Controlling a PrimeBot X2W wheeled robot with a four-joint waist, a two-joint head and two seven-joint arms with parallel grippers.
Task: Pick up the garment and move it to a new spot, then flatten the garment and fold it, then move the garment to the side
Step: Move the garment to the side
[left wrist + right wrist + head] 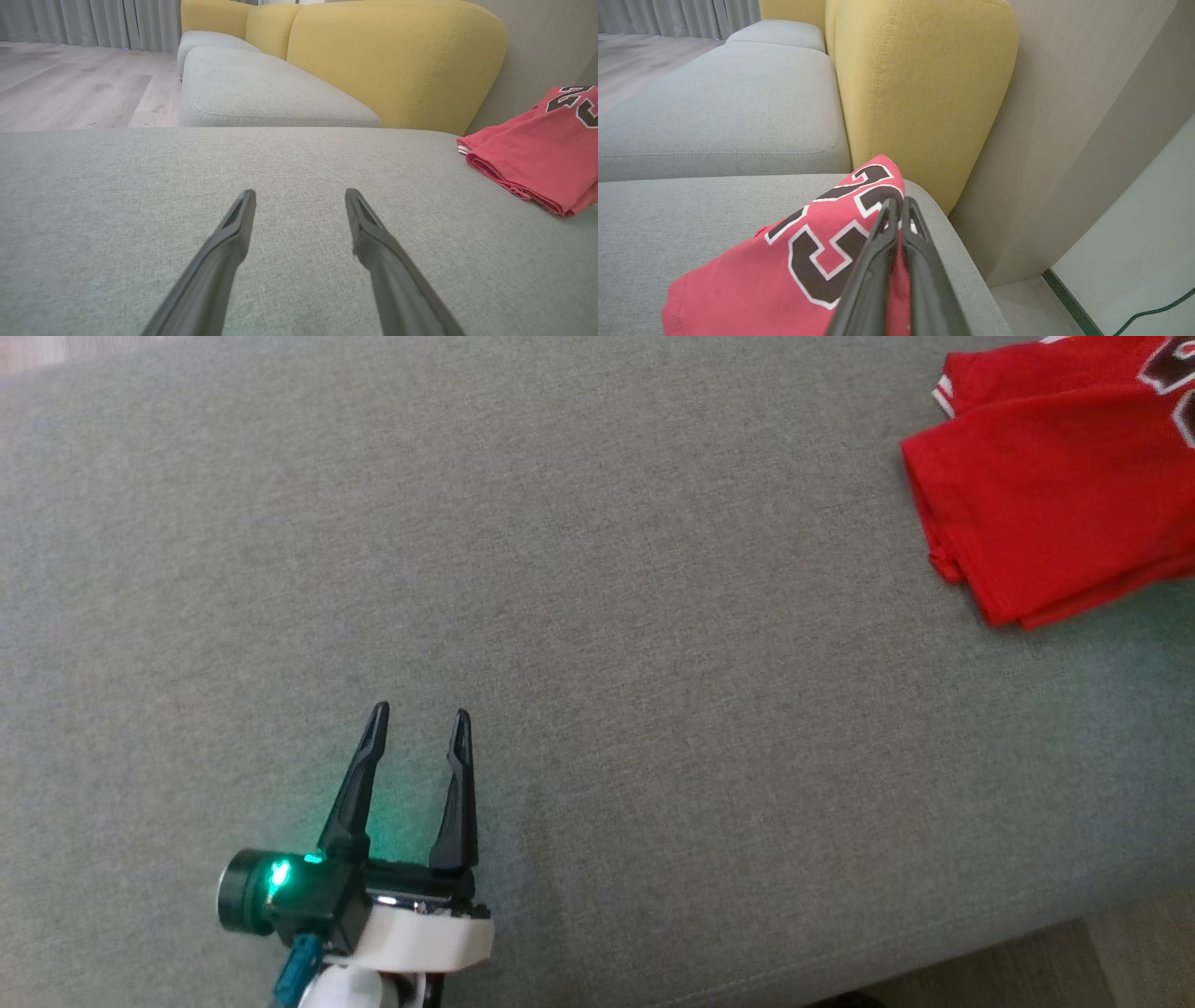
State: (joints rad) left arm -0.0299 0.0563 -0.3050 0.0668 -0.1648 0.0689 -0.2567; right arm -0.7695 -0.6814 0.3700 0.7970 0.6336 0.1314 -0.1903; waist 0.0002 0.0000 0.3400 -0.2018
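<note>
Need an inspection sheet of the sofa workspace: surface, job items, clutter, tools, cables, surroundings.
Surface: grey sofa seat, woven fabric, flat.
Job's things: red garment with black-and-white print, folded, lying at the seat's right end.
Clutter: nothing seen.
Tools: left tool open, over the cushion, well apart from the garment; right tool shut, over the garment's print; whether it pinches cloth cannot be told.
Cables: one dark cable against the pale wall past the seat's end.
Surroundings: yellow backrest, wood floor, grey curtains.
</note>
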